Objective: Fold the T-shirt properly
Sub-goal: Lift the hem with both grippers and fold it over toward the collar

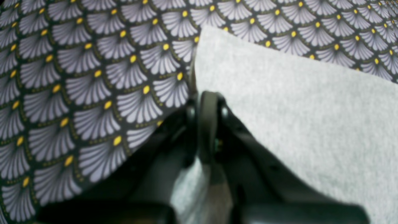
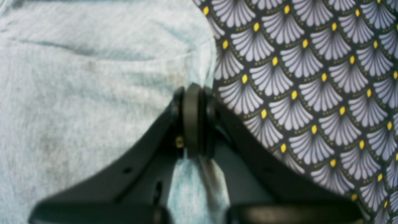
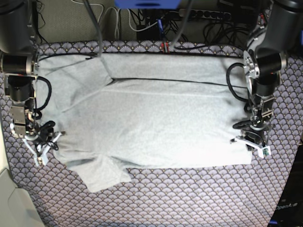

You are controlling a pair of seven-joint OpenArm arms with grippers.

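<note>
Sleeve fabric is spilling nearest us at the left, part of the pale grey T-shirt [image 3: 156, 118] we are seeing spread across the fan-patterned tablecloth [image 3: 189, 198]. Just beyond, at the shirt's left edge, our right gripper [image 2: 194, 90] is pinching cloth between closed jaws. At the right edge our left gripper [image 1: 206, 98] is clamping the hem likewise. Cables [image 3: 189, 23] are lying farthest back.

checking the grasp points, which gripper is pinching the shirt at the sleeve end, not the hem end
The right gripper, at the base view's left edge. It pinches the T-shirt beside the short sleeve splayed onto the tablecloth; the left gripper clamps a plain straight corner.
</note>
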